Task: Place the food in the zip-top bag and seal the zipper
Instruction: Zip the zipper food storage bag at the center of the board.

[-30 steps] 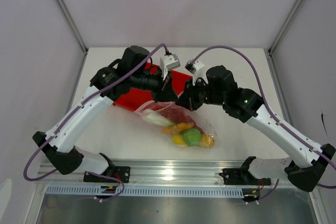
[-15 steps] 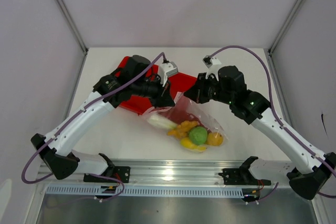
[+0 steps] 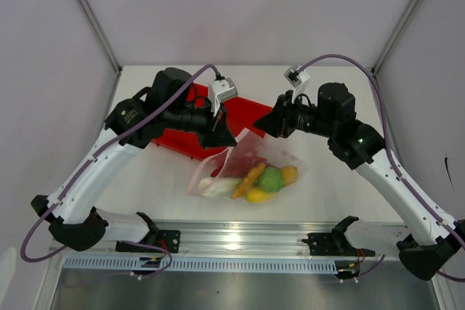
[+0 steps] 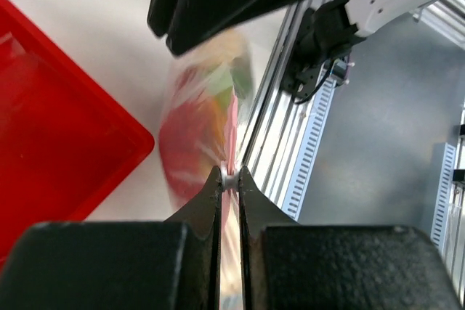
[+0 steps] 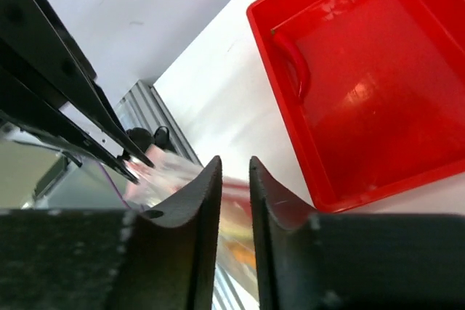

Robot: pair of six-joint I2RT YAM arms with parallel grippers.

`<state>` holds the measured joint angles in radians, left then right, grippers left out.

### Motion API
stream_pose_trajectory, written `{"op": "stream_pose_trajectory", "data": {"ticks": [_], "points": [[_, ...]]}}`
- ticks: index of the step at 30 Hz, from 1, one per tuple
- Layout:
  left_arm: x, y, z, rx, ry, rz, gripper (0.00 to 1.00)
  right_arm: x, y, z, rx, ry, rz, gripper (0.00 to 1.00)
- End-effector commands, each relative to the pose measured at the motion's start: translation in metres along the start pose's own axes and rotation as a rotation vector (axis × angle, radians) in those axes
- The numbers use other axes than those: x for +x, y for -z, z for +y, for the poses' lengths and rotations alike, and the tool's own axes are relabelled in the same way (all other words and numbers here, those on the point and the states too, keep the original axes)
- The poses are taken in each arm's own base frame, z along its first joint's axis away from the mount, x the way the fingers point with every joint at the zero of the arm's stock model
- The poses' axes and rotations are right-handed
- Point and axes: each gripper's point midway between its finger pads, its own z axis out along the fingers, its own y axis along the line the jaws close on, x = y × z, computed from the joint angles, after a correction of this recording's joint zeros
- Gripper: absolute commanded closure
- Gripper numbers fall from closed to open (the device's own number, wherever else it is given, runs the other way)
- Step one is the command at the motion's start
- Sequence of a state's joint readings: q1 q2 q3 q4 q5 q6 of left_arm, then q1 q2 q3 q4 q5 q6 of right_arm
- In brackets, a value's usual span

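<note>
Left claw (image 4: 229,178), right claw (image 5: 235,173), only the left pinching crinkly clear zip-top bag (image 3: 243,161)

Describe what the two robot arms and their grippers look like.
The left arm and right arm have white tubular links and bulky black joints. A purple cable loops along each to a white camera block at the wrist. The left gripper and right gripper are matte black, with two fingers tapering to thin tips. A green light glows on the right arm.
</note>
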<state>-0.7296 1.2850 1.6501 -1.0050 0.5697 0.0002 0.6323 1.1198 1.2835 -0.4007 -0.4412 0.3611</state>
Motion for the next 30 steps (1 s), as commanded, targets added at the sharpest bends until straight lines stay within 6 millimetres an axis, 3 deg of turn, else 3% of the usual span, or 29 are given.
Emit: {"op": "stream_pose_trajectory", "data": {"ticks": [1, 5, 7, 10, 11, 13, 21, 26, 30], "points": [[-0.032, 0.022, -0.021, 0.060, -0.086, -0.085, 0.99, -0.010, 0.016, 0.015, -0.044, 0.078, -0.002, 0.72], [-0.043, 0.034, -0.034, 0.097, -0.122, -0.116, 0.99, 0.002, 0.022, -0.005, 0.057, 0.049, 0.014, 0.71], [-0.045, 0.037, -0.038, 0.112, -0.128, -0.122, 0.99, 0.021, 0.017, -0.010, 0.052, 0.003, 0.056, 0.71], [-0.045, 0.037, -0.042, 0.137, -0.126, -0.106, 0.99, 0.055, 0.006, 0.005, -0.086, -0.109, 0.146, 0.72], [-0.045, 0.036, -0.041, 0.139, -0.127, -0.103, 0.99, 0.054, 0.002, 0.014, -0.146, -0.108, 0.128, 0.73], [-0.044, 0.034, -0.038, 0.130, -0.127, -0.098, 1.00, 0.070, -0.005, 0.032, -0.209, -0.129, 0.162, 0.73], [-0.044, 0.020, -0.037, 0.181, -0.107, -0.065, 0.99, 0.100, -0.015, 0.064, -0.275, -0.202, 0.212, 0.73], [-0.046, 0.003, -0.034, 0.236, -0.087, -0.046, 0.99, 0.109, -0.019, 0.057, -0.255, -0.282, 0.185, 0.73], [-0.054, 0.001, -0.039, 0.271, -0.089, -0.068, 0.99, 0.138, -0.033, 0.033, -0.161, -0.385, 0.199, 0.73]]}}
